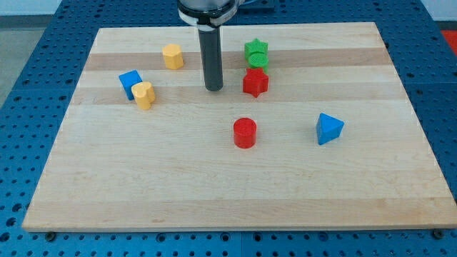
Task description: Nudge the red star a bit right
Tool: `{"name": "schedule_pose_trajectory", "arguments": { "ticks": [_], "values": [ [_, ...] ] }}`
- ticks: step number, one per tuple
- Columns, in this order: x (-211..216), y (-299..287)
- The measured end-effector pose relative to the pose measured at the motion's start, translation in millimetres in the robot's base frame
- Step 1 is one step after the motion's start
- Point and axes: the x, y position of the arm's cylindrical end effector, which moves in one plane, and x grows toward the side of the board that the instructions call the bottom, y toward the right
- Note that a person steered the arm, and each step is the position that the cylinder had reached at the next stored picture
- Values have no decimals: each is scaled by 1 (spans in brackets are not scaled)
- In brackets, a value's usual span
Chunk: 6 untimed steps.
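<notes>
A: Pale wood is filling the view — the desk [235, 193] is sitting on a blue perforated base [28, 43]. What is lying nearest the view's bottom?

B: The red cylinder [244, 133] is standing closest, a little right of centre, and the blue triangular block [328, 128] is sitting well apart from it at its three o'clock.

A: And going farther back?

B: At the view's left, the yellow heart-like block [144, 94] is touching the blue cube [130, 82], which is sitting at its ten o'clock. The red star [255, 82] is lying right of centre, at about twelve o'clock from the red cylinder. My tip [213, 88] is resting on the desk near the star, at its nine o'clock, with a gap showing between them.

A: Is any hand clenching or grasping something?

B: No hand is showing; the arm is ending in a plain dark rod, holding nothing.

A: What is sitting farthest away?

B: The green star [255, 52] is sitting at the red star's twelve o'clock, behind the green cylinder just beside it. The yellow hexagonal block [172, 56] is standing at ten o'clock from my tip.
</notes>
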Motion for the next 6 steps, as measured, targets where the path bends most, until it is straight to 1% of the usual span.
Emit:
{"name": "schedule_pose_trajectory", "arguments": {
  "ticks": [6],
  "values": [
    [0, 29]
  ]
}}
